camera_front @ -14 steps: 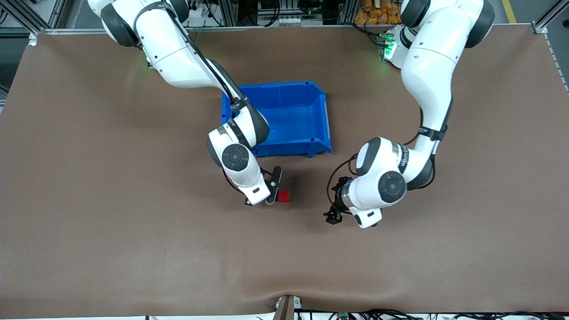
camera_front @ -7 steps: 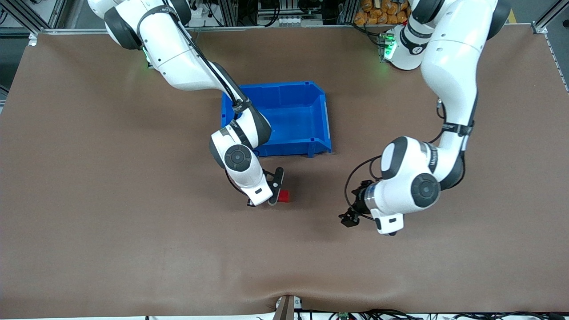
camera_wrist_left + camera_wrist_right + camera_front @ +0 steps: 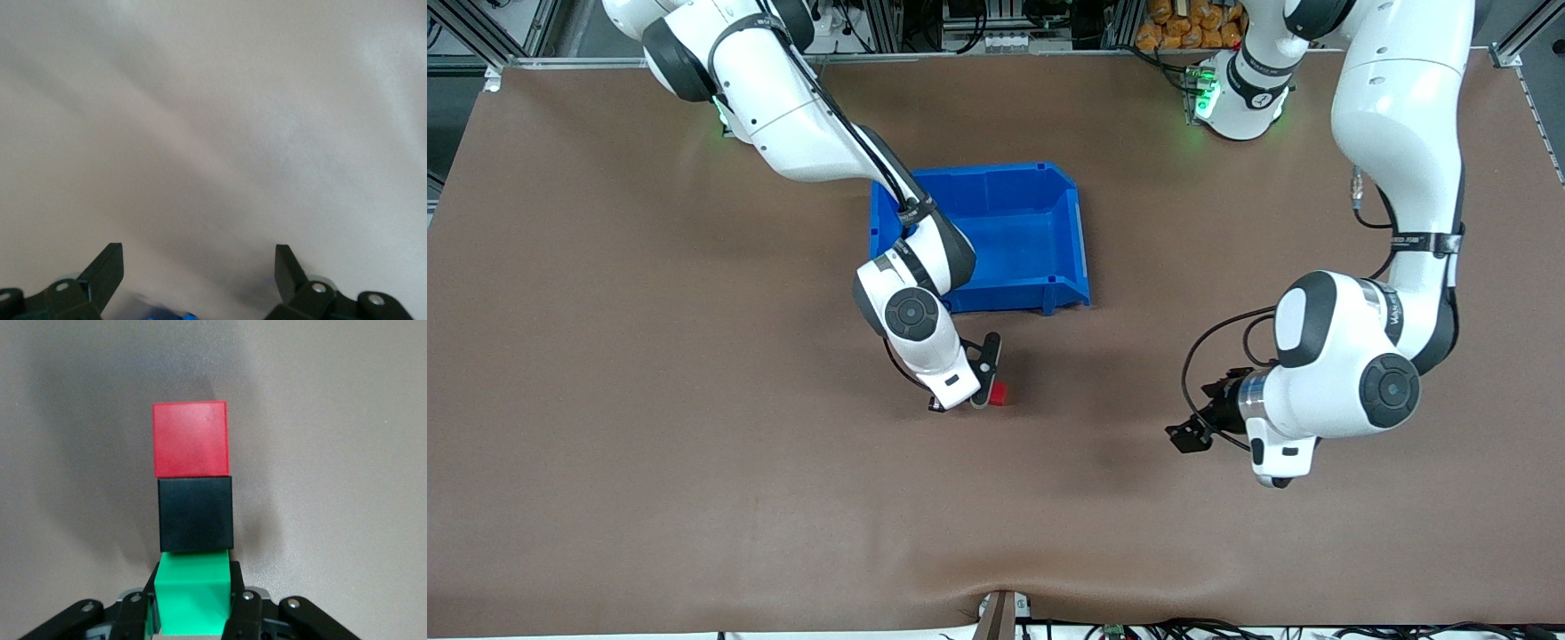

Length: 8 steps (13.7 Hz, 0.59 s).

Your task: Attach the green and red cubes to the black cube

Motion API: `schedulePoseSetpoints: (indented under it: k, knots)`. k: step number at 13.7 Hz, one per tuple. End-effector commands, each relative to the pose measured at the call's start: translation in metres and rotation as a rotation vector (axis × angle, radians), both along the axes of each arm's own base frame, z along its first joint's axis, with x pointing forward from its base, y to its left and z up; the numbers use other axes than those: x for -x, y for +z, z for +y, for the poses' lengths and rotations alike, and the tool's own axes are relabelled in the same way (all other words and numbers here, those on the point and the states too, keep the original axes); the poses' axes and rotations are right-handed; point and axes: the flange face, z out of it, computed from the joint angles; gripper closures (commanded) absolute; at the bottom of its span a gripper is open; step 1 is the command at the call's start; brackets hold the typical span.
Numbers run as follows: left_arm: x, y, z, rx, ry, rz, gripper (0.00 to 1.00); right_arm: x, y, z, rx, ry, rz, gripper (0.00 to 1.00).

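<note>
The green cube (image 3: 193,600) sits between the fingers of my right gripper (image 3: 193,590), which is shut on it. The black cube (image 3: 195,513) is joined to the green one, and the red cube (image 3: 191,439) is joined to the black one, all in one straight row. From the front camera only the red cube (image 3: 1000,392) peeks out beside the right gripper (image 3: 987,391), over the mat in front of the blue bin (image 3: 1067,222). My left gripper (image 3: 1272,471) hangs open and empty over bare mat toward the left arm's end, its fingers (image 3: 107,267) wide apart.
The open-topped blue bin stands mid-table, just farther from the front camera than the right gripper. Brown mat (image 3: 694,444) spreads around it. The right arm's forearm crosses over one corner of the bin.
The left arm has swung away from the cubes toward its own end of the table, gripper still open. The right gripper has shifted slightly with the joined cubes.
</note>
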Motion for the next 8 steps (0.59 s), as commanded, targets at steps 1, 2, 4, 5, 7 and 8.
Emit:
schedulePoseSetpoints:
  k: [1, 2, 4, 5, 7, 8]
  knots:
    - [0.009, 0.014, 0.0, -0.057, -0.076, -0.009, 0.0, -0.002, -0.001, 0.008, 0.008, -0.009, -0.018, 0.62]
    - [0.009, 0.018, 0.001, -0.076, -0.108, -0.025, 0.0, -0.003, -0.001, 0.008, 0.002, -0.006, -0.029, 0.16]
    - [0.007, 0.02, 0.008, -0.103, -0.16, -0.043, 0.0, -0.002, 0.0, 0.011, 0.006, 0.007, -0.046, 0.0]
    - [0.005, 0.025, 0.018, -0.111, -0.19, -0.058, 0.0, -0.002, 0.0, 0.01, 0.009, 0.01, -0.049, 0.0]
    - [0.003, 0.037, 0.029, -0.108, -0.224, -0.076, 0.0, -0.002, 0.003, 0.011, 0.006, 0.009, -0.05, 0.0]
    - [0.004, 0.044, 0.031, -0.115, -0.24, -0.087, 0.0, -0.003, 0.005, 0.011, 0.006, 0.009, -0.05, 0.0]
